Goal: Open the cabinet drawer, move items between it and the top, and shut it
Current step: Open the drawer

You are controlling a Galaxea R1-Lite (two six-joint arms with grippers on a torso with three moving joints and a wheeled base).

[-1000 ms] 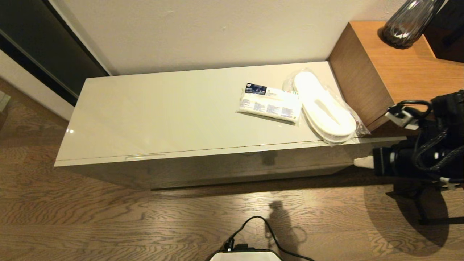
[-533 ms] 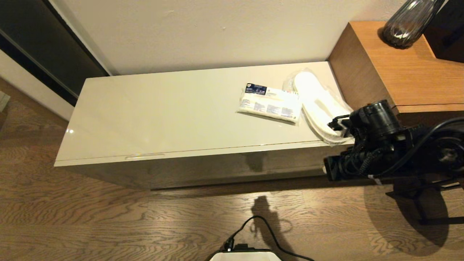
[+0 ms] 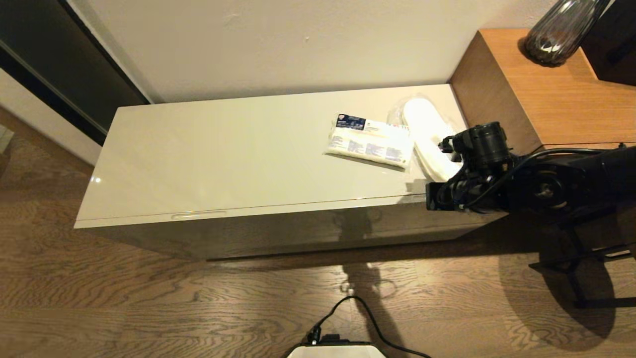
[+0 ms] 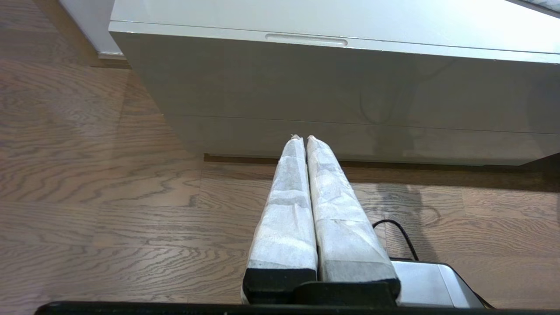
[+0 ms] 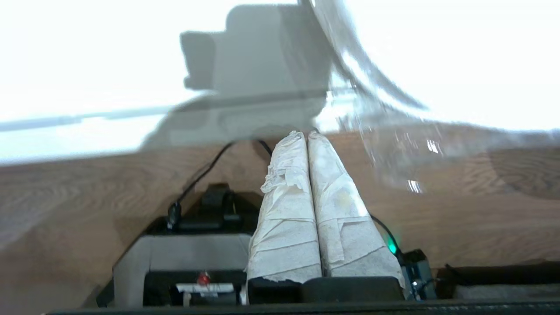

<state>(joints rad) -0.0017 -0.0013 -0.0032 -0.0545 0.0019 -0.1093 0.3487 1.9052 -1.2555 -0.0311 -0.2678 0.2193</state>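
One packet (image 3: 369, 141) (blue label, print unreadable)

We see the cabinet drawer (image 3: 308, 231) shut, its glossy cream front plain and full-width. On the top (image 3: 223, 159), toward the right, lie a white packet (image 3: 370, 141) with a dark blue label and, just right, plastic-wrapped white slippers (image 3: 427, 132).

A hotel room or bedroom, by its look: wood-plank floor (image 3: 149, 303), plain cream wall (image 3: 278, 44), a low glossy cabinet (image 3: 223, 159) bearing plastic-wrapped slippers (image 3: 422, 124) and a white packet (image 3: 370, 141), beside a brown wooden table (image 3: 561, 99) with a dark glass vase (image 3: 556, 35).
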